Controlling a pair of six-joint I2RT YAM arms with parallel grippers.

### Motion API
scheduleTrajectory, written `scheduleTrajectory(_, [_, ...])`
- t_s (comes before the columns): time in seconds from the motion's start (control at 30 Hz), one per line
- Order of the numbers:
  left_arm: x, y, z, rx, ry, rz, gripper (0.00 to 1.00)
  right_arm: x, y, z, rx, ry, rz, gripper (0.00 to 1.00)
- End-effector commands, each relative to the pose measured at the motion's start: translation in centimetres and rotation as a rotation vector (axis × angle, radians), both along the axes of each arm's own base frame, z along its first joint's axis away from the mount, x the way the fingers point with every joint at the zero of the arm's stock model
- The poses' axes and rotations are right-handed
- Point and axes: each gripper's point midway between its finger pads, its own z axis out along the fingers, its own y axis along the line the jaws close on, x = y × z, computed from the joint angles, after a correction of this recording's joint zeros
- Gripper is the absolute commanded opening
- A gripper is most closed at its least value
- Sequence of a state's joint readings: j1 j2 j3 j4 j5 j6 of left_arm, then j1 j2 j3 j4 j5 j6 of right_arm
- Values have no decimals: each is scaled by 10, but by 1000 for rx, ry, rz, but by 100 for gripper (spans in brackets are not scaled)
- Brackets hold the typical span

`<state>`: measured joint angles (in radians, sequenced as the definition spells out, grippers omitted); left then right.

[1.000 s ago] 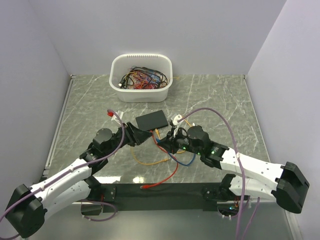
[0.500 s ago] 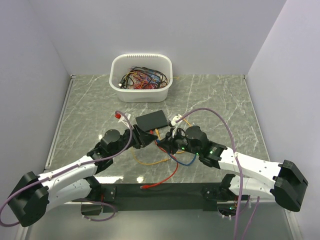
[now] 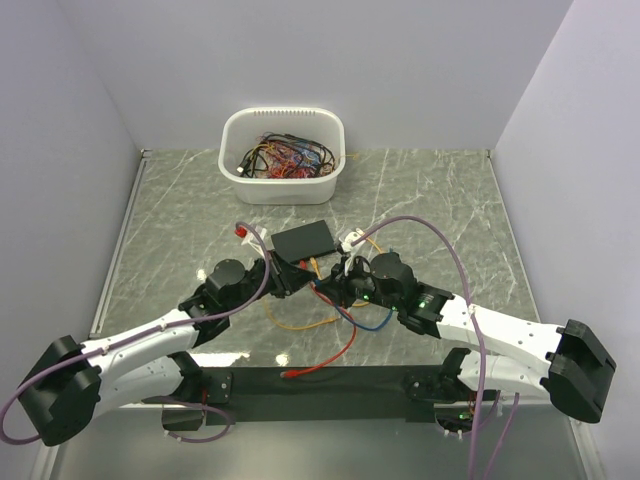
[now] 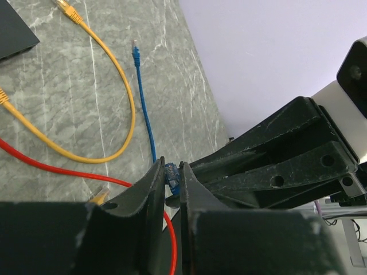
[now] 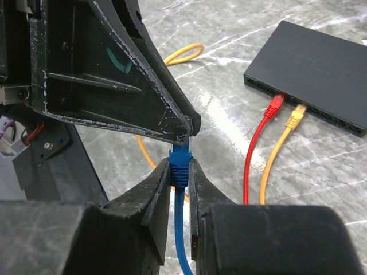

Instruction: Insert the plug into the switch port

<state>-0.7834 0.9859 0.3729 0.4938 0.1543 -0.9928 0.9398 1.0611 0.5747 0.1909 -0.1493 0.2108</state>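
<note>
Blue plug sits right between your two sets of jaws, held up off the counter. Your right jaws are closed on its ribbed boot, with the blue cable trailing back beneath them. Your left jaws meet it from the far end, drawn almost together with the plug's front wedged in the slim gap. Its long axis runs straight out along the right fingers, nose pointing away from that wrist and into the left jaw tips. So it isn't aimed at the switch, which lies well apart, beyond the right jaws and off to their right. I can't make out which face carries the latch clip. A free switch port shows on the near edge, just beside the seated red plug and yellow plug. Watch the double grip: if either arm moves while both clamp this short piece, I'd expect it to twist or pop out of one hold. If the left jaws take it alone by the nose, they may block it from entering the port, and the cable's pull could droop it. The loose red and yellow cables under both jaws could also snag on the swing toward the port.
</note>
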Motion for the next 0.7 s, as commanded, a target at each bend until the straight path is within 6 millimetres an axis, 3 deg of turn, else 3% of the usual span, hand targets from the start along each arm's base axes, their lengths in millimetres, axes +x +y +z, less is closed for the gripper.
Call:
scheduleTrajectory(0.0, [4, -7, 23, -43, -56, -3, 4, 5, 4, 23, 54, -53, -16, 0])
scheduleTrajectory(0.13, [4, -7, 23, -46, -54, 0, 1, 9, -3, 28, 73, -58, -67, 39])
scheduleTrajectory(0.23, [4, -6, 23, -48, -53, 9, 1, 11, -10, 35, 97, -73, -103, 51])
scheduleTrajectory(0.43, [4, -6, 26, -44, -59, 15, 0, 12, -16, 36, 116, -84, -130, 51])
scheduleTrajectory(0.67, [4, -6, 23, -37, -53, 15, 1, 8, -5, 24, 84, -54, -72, 43])
